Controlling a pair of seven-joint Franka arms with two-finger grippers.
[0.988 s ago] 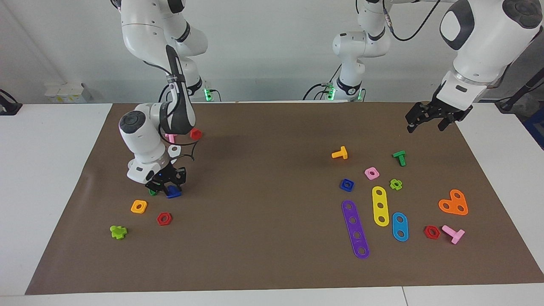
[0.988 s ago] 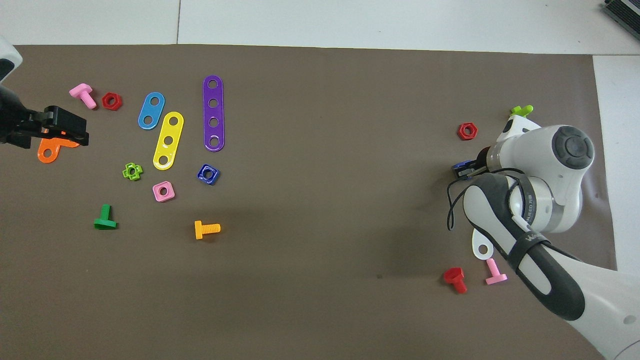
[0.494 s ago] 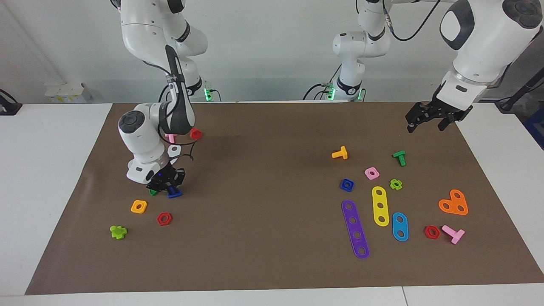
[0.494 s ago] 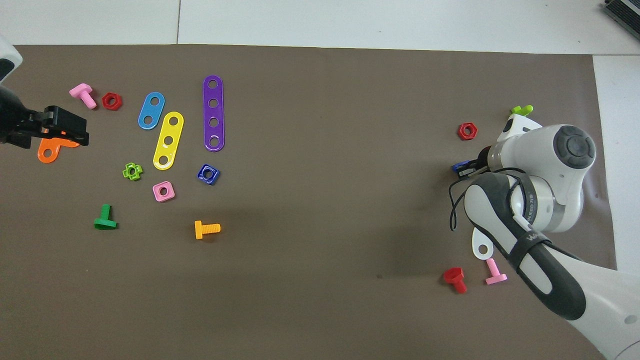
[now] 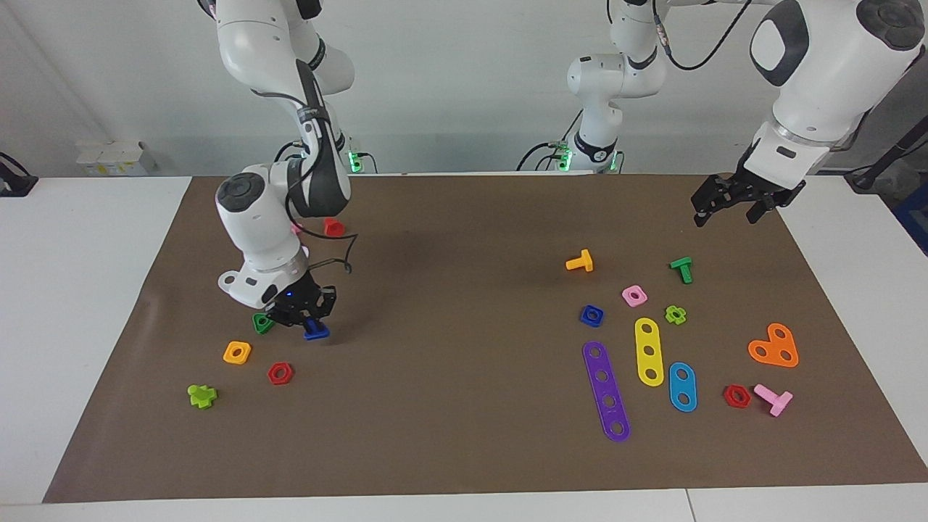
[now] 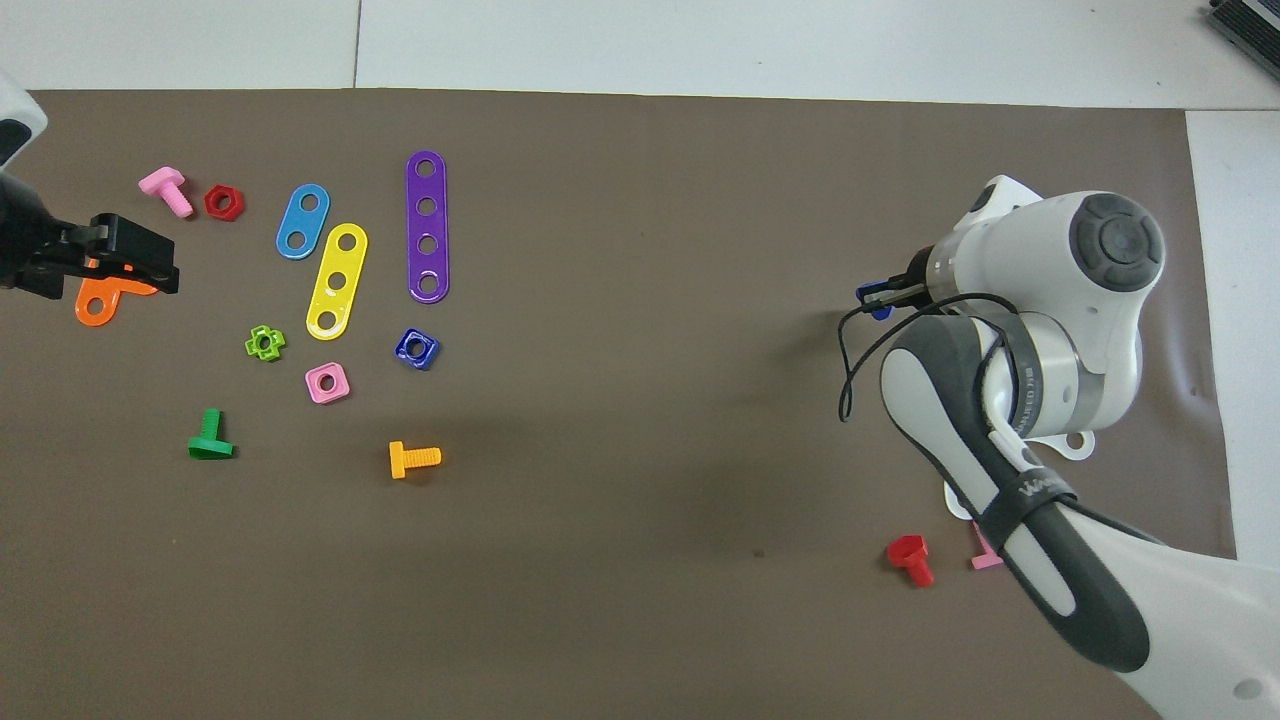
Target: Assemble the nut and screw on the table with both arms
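Observation:
My right gripper (image 5: pixel 308 321) is shut on the dark-blue screw (image 5: pixel 315 333) and holds it just above the brown mat (image 5: pixel 464 449) at the right arm's end of the table. In the overhead view the screw (image 6: pixel 878 309) peeks out at the right gripper's tip (image 6: pixel 888 296). The dark-blue square nut (image 5: pixel 591 315) lies flat on the mat toward the left arm's end, also in the overhead view (image 6: pixel 416 347). My left gripper (image 5: pixel 728 204) hangs open and empty in the air over the orange heart plate (image 5: pixel 774 346), and the left arm waits.
A green triangular nut (image 5: pixel 262 322), orange square nut (image 5: pixel 237 352), red hex nut (image 5: pixel 280 373) and lime cross piece (image 5: pixel 201 395) lie by the right gripper. Beside the blue nut lie a pink square nut (image 5: pixel 634 295), an orange screw (image 5: pixel 580 262) and purple (image 5: pixel 606 390), yellow (image 5: pixel 649 351) and blue strips (image 5: pixel 682 386).
My right gripper has carried the dark-blue screw a little up and toward the middle of the table, uncovering the green triangular nut. The left arm has not moved.

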